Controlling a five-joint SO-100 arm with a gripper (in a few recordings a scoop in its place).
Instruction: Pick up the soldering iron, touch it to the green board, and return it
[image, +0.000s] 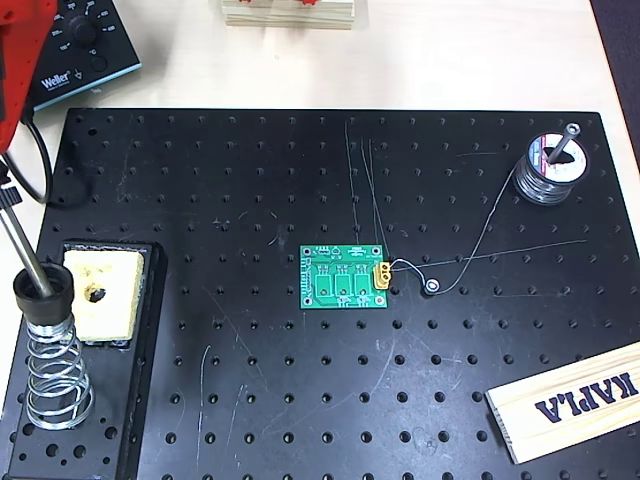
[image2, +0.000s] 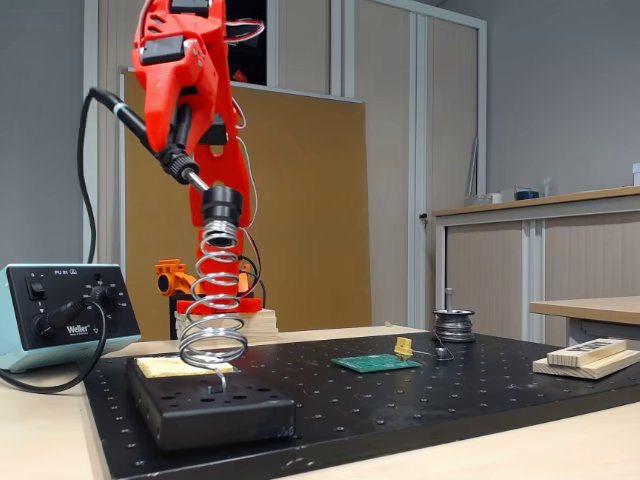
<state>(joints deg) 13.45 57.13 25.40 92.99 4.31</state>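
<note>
You are at the very start or the very end of the job, and the pictures alone won't tell you which: the iron (image2: 170, 145) sits seated in its stand (image2: 215, 320), tip down in the black collar at the top of the coil, handle slanting up and to the left in the fixed view with its cable looping off toward the station (image2: 62, 315). The end effector (image2: 180, 125) hangs right around the handle, and its fingers are pinching the iron. The green board (image: 345, 277) lies flat near the middle of the black perforated plate (image: 250, 180), well apart from the stand at the plate's left edge. If the pickup is ahead, you need a firm grip on the slim, smooth handle, then a draw along the coil's axis so the tip clears the collar without snagging. The stand is springy bare wire on a heavy black base, with a yellow sponge (image: 103, 293) beside it. The board is thin and rigid, with a small yellow connector (image: 383, 272) at its right edge, and loose solder wire trails from the spool (image: 549, 170) toward it.
</note>
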